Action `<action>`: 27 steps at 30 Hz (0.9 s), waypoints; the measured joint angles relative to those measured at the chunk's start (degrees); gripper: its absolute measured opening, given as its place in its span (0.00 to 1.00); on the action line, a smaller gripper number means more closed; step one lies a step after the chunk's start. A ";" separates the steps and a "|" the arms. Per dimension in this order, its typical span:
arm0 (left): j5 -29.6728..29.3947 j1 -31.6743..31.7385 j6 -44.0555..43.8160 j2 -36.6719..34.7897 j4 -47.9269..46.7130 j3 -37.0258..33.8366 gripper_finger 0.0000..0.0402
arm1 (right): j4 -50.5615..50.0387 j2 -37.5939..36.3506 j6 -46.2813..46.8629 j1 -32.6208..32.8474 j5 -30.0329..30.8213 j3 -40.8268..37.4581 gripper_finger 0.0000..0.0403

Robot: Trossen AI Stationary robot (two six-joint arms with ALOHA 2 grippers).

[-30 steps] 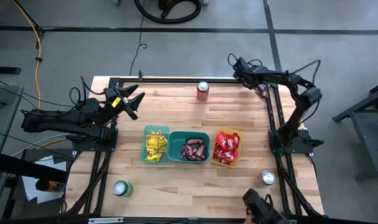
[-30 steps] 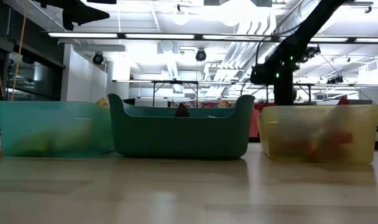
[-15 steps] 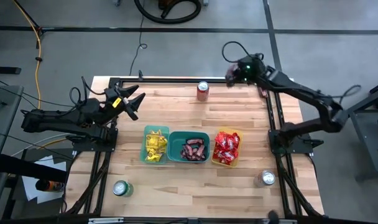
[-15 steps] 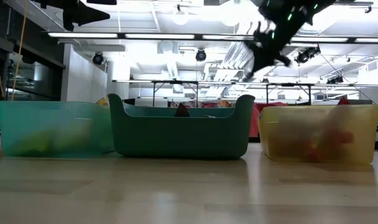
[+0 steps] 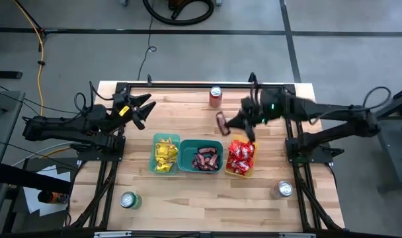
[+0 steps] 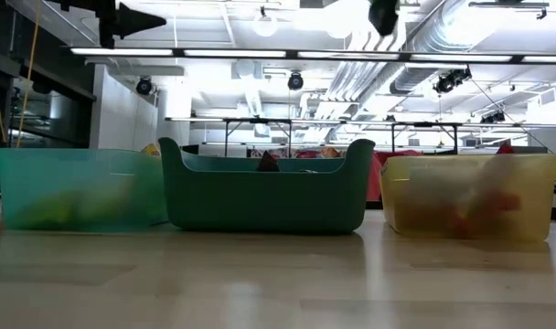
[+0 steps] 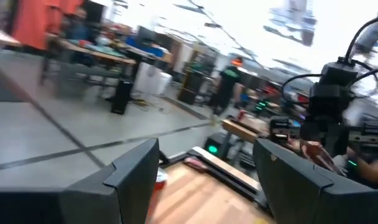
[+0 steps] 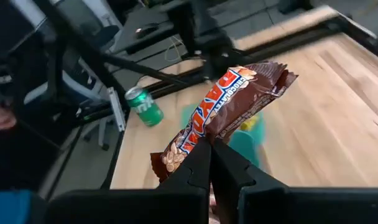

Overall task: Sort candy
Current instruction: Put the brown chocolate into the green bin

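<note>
My right gripper [image 5: 233, 123] is shut on a dark brown candy bar [image 5: 221, 122]. It hangs in the air over the table, just far of the teal bin [image 5: 182, 147] and the yellow bin [image 5: 255, 153]. Yellow packets [image 5: 164, 155] lie in the green bin, brown bars [image 5: 204, 159] in the teal bin, and red packets [image 5: 241, 156] in the yellow bin. My left gripper [image 5: 140, 109] is open and waits above the table's left edge. In the left wrist view its fingers [image 7: 139, 171] stand wide apart, touching nothing. My right gripper pinches the brown bar between its two fingers [image 8: 198, 165], at one long edge [image 8: 204, 138] below the wrapper's lettering. The fingers lie across the bar. It is lifted clear of the table, and both ends stick out past the fingers, one end [image 8: 279, 78] farther.
A red can [image 5: 216, 96] stands near the far edge, close to the held bar. A green can [image 5: 128, 199] stands at the near left and a silver can [image 5: 283, 190] at the near right. The three bins sit side by side mid-table, with bare wood around them.
My right arm has swung from the table's far right corner toward the middle. Its gripper now hangs just far of the teal and yellow bins, with the brown bar in its fingers. My left arm has stayed where it was.
</note>
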 joint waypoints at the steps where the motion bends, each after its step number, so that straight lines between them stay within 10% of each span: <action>1: 1.56 0.00 0.35 0.00 0.05 0.00 0.61 | 1.10 0.45 -0.25 3.02 3.09 0.00 0.00; 8: 15.25 0.02 0.01 0.65 -0.01 -0.01 0.61 | 8.48 4.33 0.33 15.12 21.41 0.00 0.00; 27: 16.97 0.04 -2.96 3.71 0.09 -0.04 0.61 | 12.87 6.23 -6.17 16.24 21.91 0.00 0.00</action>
